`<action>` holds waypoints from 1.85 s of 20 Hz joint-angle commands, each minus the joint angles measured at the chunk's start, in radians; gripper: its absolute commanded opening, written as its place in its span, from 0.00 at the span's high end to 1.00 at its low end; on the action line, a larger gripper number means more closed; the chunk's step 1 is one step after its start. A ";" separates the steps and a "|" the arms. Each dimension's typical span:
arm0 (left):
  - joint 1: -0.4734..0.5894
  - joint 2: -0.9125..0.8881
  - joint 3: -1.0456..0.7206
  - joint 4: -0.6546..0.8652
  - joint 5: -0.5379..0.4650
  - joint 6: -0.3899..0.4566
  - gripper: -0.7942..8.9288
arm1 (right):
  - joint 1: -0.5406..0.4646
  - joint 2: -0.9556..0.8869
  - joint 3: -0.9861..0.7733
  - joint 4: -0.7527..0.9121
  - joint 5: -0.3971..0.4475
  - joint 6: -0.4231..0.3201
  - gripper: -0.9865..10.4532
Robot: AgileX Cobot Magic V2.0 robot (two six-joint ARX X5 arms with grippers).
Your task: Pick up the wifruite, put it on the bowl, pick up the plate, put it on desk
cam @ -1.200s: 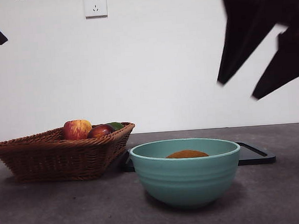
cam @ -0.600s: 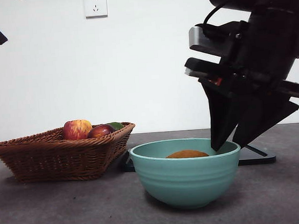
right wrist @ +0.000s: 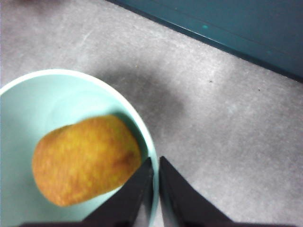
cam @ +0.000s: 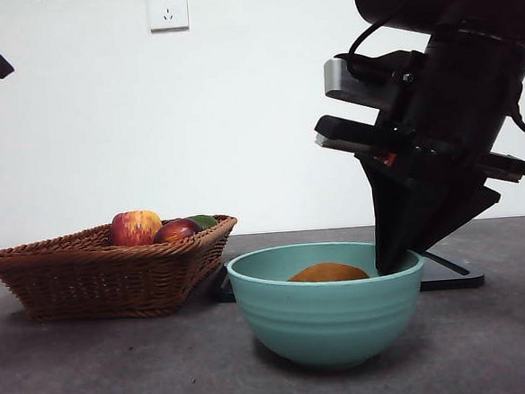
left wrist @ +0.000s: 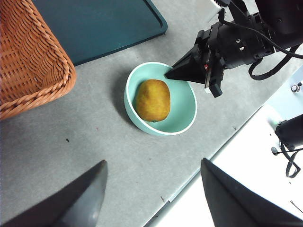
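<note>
Inside the bowl (cam: 328,310) lies the wifruite (cam: 328,272), and our right gripper (right wrist: 155,163) stands at the bowl's rim, at about three o'clock in the front view. Its jaws straddle the rim, pinched onto it with one tip inside beside the wifruite, which they do not grasp. Our left gripper (left wrist: 151,172) hangs high above, jaws spread wide and empty. The desk (cam: 94,371) is mottled grey (a wicker basket (cam: 105,271) with an apple (cam: 135,227) sits at nine o'clock), a dark tray (cam: 448,274) lies behind the bowl, and a white wall carries a socket (cam: 167,8).
</note>
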 commanded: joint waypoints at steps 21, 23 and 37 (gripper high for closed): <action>-0.005 0.005 0.007 0.005 0.005 0.013 0.60 | -0.235 0.187 0.393 -0.058 -0.003 -0.144 0.90; -0.005 0.005 0.007 0.003 0.005 0.012 0.60 | -0.253 0.245 0.438 -0.054 -0.004 -0.160 0.90; -0.005 0.005 0.007 0.003 0.005 0.012 0.60 | -0.294 0.463 0.519 -0.004 -0.054 -0.195 0.90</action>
